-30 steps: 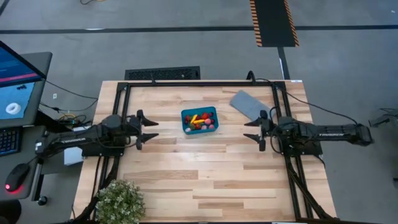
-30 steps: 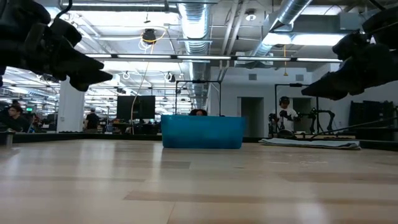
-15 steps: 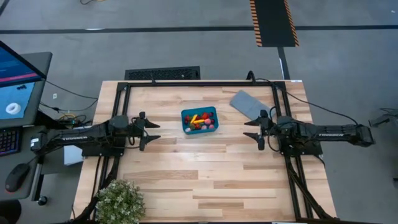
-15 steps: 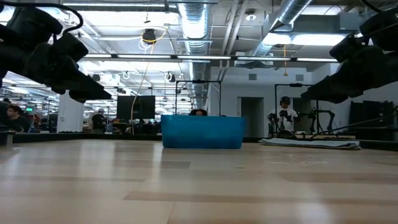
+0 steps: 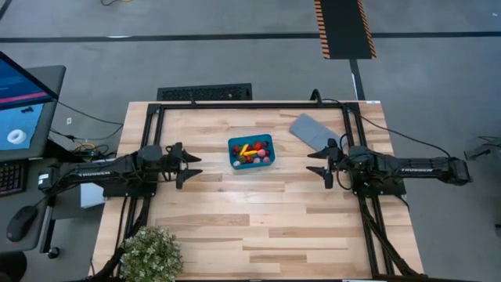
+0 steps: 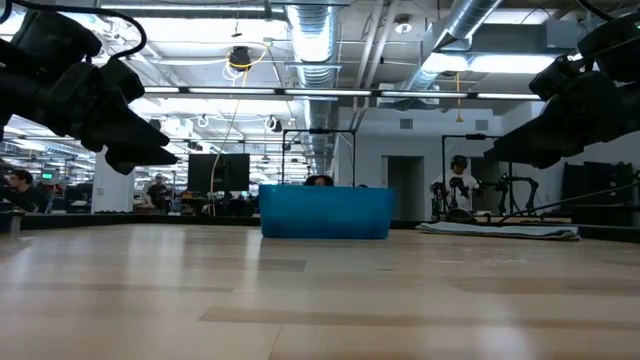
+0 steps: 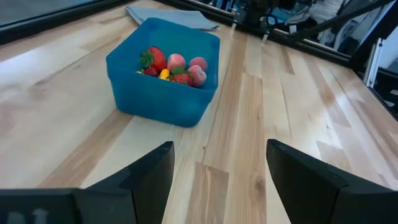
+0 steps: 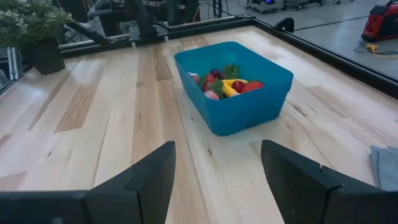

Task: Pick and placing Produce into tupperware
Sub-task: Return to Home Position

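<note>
Produce (image 7: 176, 67) is piled in the blue tupperware (image 6: 325, 215). Left gripper (image 5: 196, 165) and right gripper (image 5: 311, 164) hang either side of it, fingers spread wide, holding nothing.

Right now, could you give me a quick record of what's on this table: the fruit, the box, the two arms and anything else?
tupperware: teal, no lid on, middle of the table
produce: red, pink and yellow pieces, all inside the tupperware; none seen loose
left gripper: open, empty, apart from the tupperware on its left
right gripper: open, empty, apart on its right
cloth: grey, lying flat near the right arm
plant: table corner on the left arm's side
</note>
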You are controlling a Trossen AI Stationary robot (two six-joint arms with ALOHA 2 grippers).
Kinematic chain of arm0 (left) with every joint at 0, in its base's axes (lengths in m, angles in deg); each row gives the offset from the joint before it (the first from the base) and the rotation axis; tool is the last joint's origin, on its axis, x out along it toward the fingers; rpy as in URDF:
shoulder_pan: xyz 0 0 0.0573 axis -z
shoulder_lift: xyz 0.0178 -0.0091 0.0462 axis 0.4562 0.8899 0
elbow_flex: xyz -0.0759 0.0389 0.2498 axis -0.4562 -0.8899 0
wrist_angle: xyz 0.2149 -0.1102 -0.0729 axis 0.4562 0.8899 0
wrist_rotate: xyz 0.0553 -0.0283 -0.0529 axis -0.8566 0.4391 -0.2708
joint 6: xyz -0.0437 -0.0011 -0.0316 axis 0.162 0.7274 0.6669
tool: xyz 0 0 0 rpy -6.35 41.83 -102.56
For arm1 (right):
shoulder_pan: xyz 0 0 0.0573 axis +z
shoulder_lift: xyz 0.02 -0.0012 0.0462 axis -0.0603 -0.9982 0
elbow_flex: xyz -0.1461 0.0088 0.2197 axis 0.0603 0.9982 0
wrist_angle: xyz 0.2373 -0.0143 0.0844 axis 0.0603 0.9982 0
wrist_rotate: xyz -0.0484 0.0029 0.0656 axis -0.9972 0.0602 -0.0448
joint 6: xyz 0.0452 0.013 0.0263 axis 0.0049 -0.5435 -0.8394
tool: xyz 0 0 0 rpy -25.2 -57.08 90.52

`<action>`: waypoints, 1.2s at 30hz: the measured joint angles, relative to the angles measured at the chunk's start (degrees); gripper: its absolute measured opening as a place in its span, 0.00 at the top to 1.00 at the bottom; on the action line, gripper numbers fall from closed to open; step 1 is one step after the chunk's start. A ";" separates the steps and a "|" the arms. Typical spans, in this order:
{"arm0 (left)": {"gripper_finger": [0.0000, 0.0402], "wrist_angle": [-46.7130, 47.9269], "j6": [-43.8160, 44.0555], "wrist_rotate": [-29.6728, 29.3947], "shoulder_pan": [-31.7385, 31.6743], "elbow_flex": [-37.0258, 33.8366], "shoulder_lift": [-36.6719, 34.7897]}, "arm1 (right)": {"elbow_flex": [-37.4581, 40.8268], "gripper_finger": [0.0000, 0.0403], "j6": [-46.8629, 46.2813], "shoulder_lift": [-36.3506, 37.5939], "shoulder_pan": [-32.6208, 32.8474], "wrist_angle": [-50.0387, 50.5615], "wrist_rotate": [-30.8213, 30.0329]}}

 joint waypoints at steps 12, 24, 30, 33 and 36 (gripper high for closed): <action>0.39 0.00 -1.03 -0.02 0.00 0.00 0.00 | 0.00 0.36 -0.01 0.00 0.00 0.00 0.00; 0.39 0.00 -0.89 -0.04 0.00 0.00 0.00 | 0.00 0.36 -0.01 0.00 0.00 0.00 0.02; 0.39 0.00 -1.40 -0.04 0.01 0.00 0.00 | 0.00 0.36 -0.01 0.00 0.00 0.00 0.02; 0.39 0.00 -0.79 -0.04 0.02 0.00 0.00 | 0.00 0.36 -0.02 0.00 0.00 0.00 0.02; 0.39 0.00 -1.33 -0.04 0.00 0.00 0.00 | 0.00 0.36 -0.01 0.00 0.00 0.00 0.02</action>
